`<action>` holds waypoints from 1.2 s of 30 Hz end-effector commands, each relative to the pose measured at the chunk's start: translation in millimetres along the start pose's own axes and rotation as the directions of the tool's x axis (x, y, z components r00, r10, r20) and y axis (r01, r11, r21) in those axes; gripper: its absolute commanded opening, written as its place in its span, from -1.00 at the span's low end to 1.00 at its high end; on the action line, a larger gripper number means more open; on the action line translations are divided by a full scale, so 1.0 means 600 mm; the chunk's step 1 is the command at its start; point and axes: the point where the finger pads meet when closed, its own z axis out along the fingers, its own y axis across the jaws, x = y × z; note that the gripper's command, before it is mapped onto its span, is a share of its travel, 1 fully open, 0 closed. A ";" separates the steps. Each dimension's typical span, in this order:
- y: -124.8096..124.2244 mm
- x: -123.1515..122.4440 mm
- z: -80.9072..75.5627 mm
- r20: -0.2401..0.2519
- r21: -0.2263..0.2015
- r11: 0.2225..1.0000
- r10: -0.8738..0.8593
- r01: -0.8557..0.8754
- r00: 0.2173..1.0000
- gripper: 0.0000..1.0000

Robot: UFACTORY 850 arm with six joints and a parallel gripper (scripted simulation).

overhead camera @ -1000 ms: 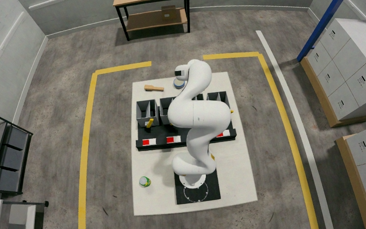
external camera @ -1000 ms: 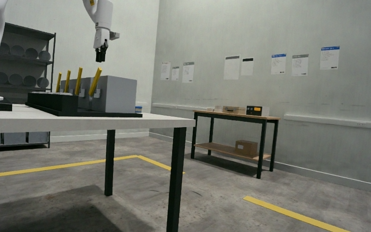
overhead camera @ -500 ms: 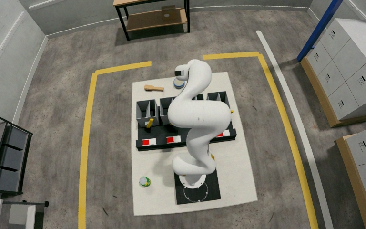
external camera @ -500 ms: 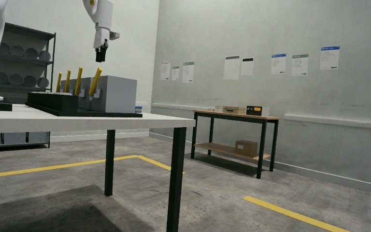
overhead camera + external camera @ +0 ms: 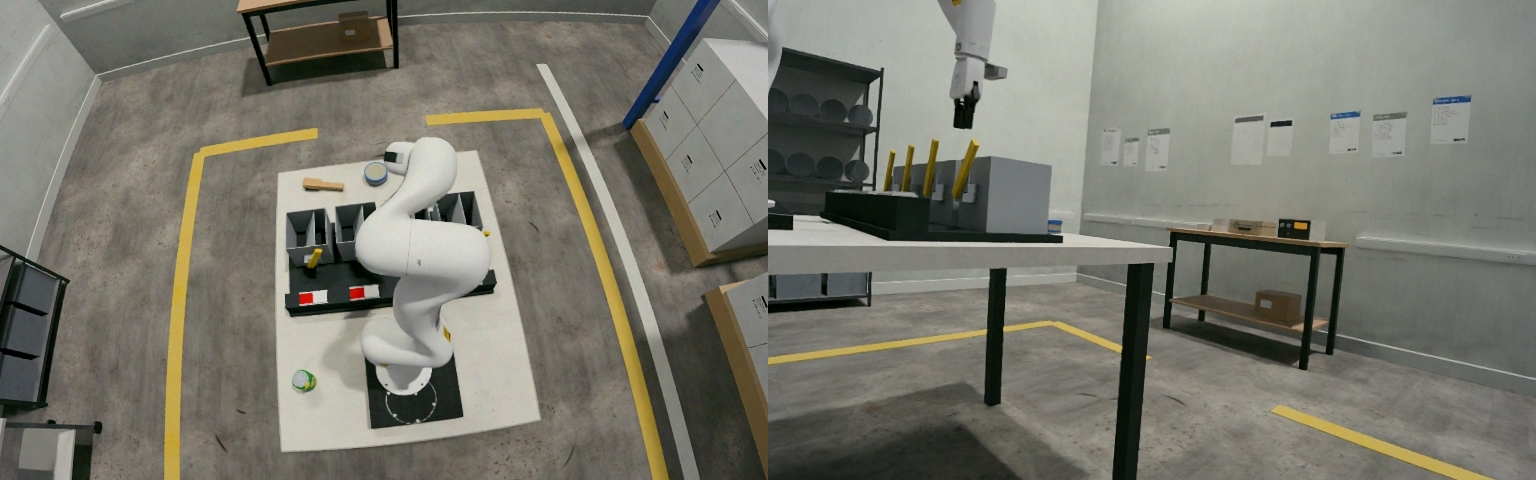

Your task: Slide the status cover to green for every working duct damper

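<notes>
Four grey duct dampers stand in a row on a black base (image 5: 334, 308) (image 5: 875, 209). The leftmost damper (image 5: 308, 229) and the second damper (image 5: 348, 223) show from above; the arm hides most of the third, and the fourth damper (image 5: 461, 208) shows at the right. Each has a yellow lever; the nearest lever (image 5: 964, 161) (image 5: 313, 257) leans over. Two sliders (image 5: 313, 297) (image 5: 364, 292) show red beside a white cover; the arm hides the other two. My gripper (image 5: 963, 120) hangs high above the dampers, partly open and empty.
A wooden block (image 5: 322, 184) and a blue-rimmed round tin (image 5: 375, 172) (image 5: 1055, 226) lie behind the dampers. A green and white can (image 5: 303, 380) stands at the front left of the white table (image 5: 509, 362) (image 5: 937, 249). The robot base (image 5: 404, 384) is at the front.
</notes>
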 end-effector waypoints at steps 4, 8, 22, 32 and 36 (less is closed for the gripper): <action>0.045 -0.085 0.016 -0.003 0.156 0.988 -0.009 0.009 1.000 -0.22; 0.056 -0.108 0.021 -0.006 0.192 0.981 -0.009 0.010 1.000 -0.22; 0.059 -0.114 0.022 -0.008 0.204 0.979 -0.009 0.010 1.000 -0.22; 0.059 -0.114 0.024 -0.008 0.204 0.979 -0.009 0.010 1.000 -0.22; 0.058 -0.114 0.028 -0.008 0.204 0.979 -0.009 0.010 1.000 -0.22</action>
